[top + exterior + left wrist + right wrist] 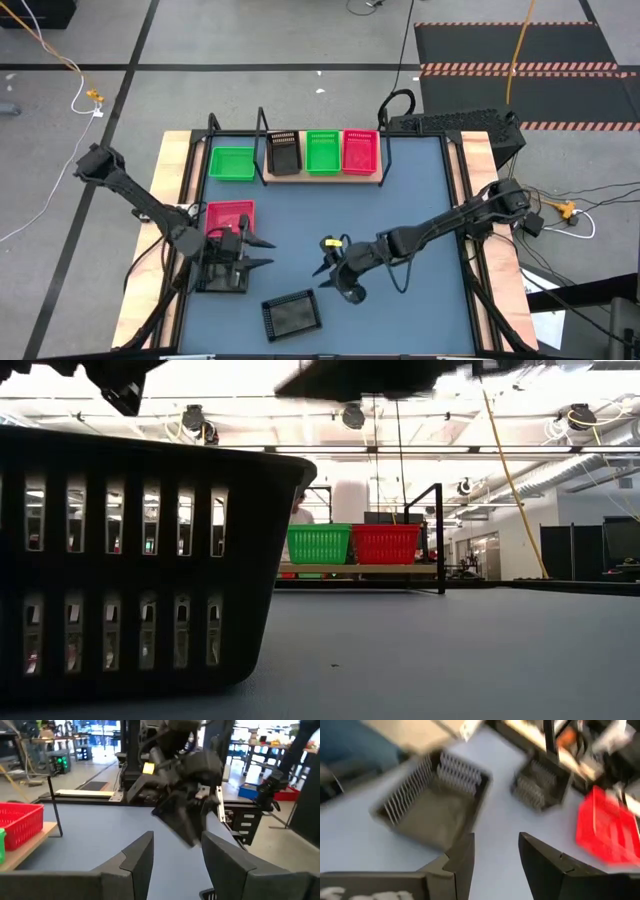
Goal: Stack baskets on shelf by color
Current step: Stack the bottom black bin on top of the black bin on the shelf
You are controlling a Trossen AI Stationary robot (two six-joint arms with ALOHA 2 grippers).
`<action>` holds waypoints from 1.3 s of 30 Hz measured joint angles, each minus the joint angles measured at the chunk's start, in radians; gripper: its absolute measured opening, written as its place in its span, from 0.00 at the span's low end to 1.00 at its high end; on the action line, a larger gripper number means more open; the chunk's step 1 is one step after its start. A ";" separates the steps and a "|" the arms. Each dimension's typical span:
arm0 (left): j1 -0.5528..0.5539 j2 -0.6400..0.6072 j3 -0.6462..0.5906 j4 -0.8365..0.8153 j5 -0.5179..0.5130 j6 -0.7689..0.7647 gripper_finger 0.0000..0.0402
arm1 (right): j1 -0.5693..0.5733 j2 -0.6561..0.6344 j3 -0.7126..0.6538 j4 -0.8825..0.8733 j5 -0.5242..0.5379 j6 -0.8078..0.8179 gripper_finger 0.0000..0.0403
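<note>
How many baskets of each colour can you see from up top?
green baskets: 2
red baskets: 2
black baskets: 3
Total: 7 in sight; any nested inside another would not show.

Overhead view spans the table (pixel 400 200); low view sits against a black basket (pixel 120 560).

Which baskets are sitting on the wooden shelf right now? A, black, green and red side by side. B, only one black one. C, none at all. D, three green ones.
A: in the high view the shelf carries a black basket, a green basket and a red basket in a row, while another green one sits just off its end.
</note>
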 joint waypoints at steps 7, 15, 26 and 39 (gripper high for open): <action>0.075 0.069 0.000 0.042 0.000 -0.016 0.42 | 0.050 0.096 -0.001 -0.102 -0.018 -0.122 0.36; 0.140 0.085 0.000 0.036 -0.002 -0.058 0.42 | 0.088 0.216 0.078 -0.083 0.141 -0.437 0.36; 0.144 0.085 0.000 0.017 -0.002 -0.060 0.42 | 0.104 0.226 0.109 -0.092 0.157 -0.688 0.30; 0.145 0.085 0.000 -0.018 -0.001 -0.102 0.42 | 0.103 0.274 0.109 -0.015 0.051 -0.816 0.24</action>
